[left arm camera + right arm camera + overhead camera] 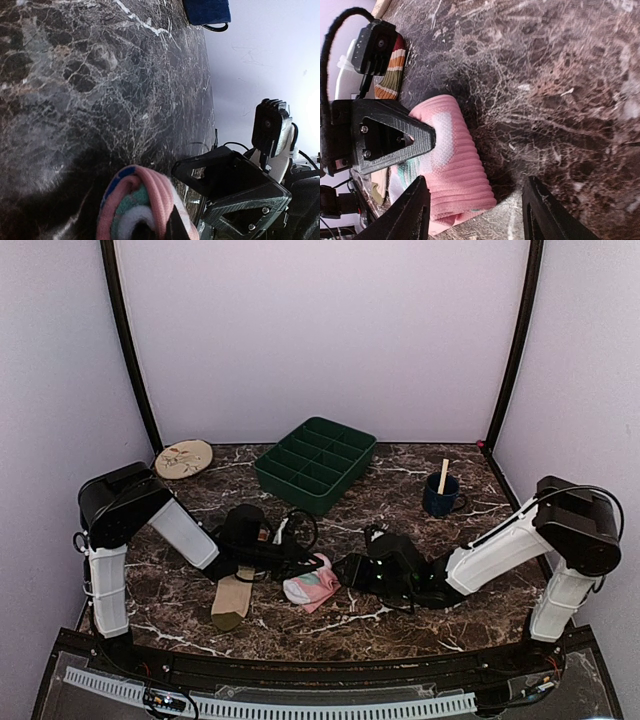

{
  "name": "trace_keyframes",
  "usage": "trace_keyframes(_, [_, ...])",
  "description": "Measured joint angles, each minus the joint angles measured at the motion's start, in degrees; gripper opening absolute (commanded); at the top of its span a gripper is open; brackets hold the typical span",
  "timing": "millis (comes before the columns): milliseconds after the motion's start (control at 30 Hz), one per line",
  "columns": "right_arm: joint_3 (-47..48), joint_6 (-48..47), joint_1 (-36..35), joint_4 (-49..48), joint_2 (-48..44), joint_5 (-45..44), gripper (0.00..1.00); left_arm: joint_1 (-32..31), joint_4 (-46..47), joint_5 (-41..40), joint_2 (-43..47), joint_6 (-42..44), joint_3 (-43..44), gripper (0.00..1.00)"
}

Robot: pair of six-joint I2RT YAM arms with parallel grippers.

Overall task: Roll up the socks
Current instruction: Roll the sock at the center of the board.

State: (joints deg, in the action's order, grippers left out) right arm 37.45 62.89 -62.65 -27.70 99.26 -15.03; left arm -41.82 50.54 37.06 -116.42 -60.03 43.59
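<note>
The pink sock [455, 165] lies bunched into a roll near the middle of the desk [400, 625], between the two hands. The left hand [300, 562] is closed, its fingertips pinching the roll at the white patch. The right hand [477, 182] stands wide open and grips nothing; one finger is just beside the roll, the other over bare desk. The beige sock [232, 602] lies flat nearby, left of the pink one.

Right hand [477, 182] spread wide; pink sock [455, 165] partly inside gap.
</note>
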Motion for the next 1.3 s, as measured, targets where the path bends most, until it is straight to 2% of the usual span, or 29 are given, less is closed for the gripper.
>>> trace_keyframes(567, [-2.0,8.0,1.6,-13.5,5.4,7.6,0.61,-1.6,1.1,-3.7,0.0,-2.9,-0.3,0.0])
trace_keyframes(833, [-1.7,8.3,2.0,-15.2,7.0,9.6,0.49,-2.1,2.2,-5.0,0.0,-5.0,-0.7,0.0])
trace_keyframes(967, [-1.3,8.3,2.1,-15.4,7.6,10.3,0.48,-2.3,2.8,-5.7,0.0,-6.0,-0.9,0.0])
trace_keyframes(1067, [-1.0,8.3,2.2,-15.4,7.8,10.8,0.49,-2.5,3.2,-6.3,0.0,-6.8,-1.0,0.0])
trace_keyframes(1200, [-0.7,8.2,2.3,-15.8,8.2,11.6,0.56,-2.9,3.9,-7.2,-0.2,-8.0,-1.3,0.0])
trace_keyframes(1300, [-0.6,7.7,2.3,-16.0,8.2,12.3,0.56,-3.1,4.1,-7.9,-0.2,-8.5,-1.3,0.0])
